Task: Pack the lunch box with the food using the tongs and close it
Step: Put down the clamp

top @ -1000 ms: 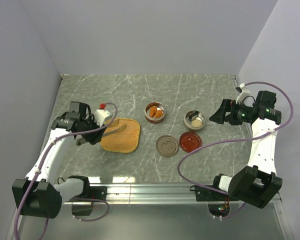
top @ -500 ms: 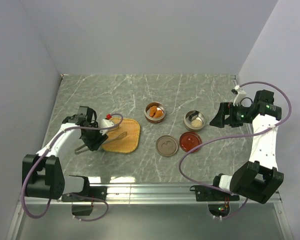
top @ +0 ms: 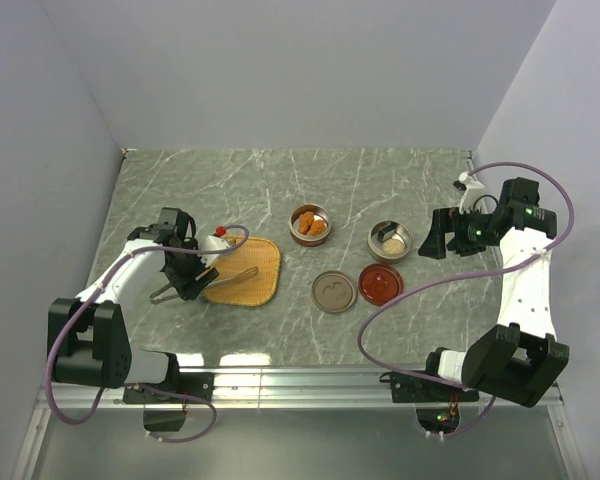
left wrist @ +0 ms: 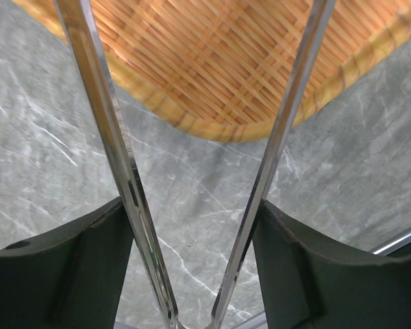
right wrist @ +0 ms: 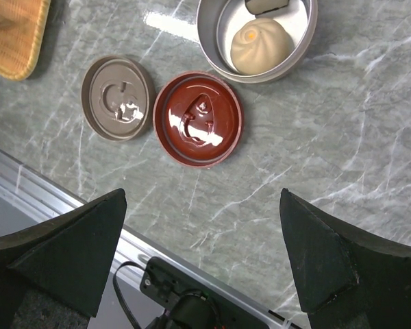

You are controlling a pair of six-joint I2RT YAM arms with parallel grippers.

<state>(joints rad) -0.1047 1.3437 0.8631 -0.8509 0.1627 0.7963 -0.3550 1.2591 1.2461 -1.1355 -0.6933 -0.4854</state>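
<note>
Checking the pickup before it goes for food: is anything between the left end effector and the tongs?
Nothing visible stands between them. The tongs sit inside the left end effector, one thin arm touching each of its fingers, with only the woven tray and bare table between the arms. The tongs point over the woven tray.

Red lid [right wrist: 198, 118] beside brown lid [right wrist: 116, 98]; pale bun [right wrist: 262, 46] in steel bowl [right wrist: 212, 48]; end effector [right wrist: 202, 205] spread wide.

Woven tray [top: 263, 262] on grey marble table [top: 400, 180]; metal rail [top: 310, 378] along front.
</note>
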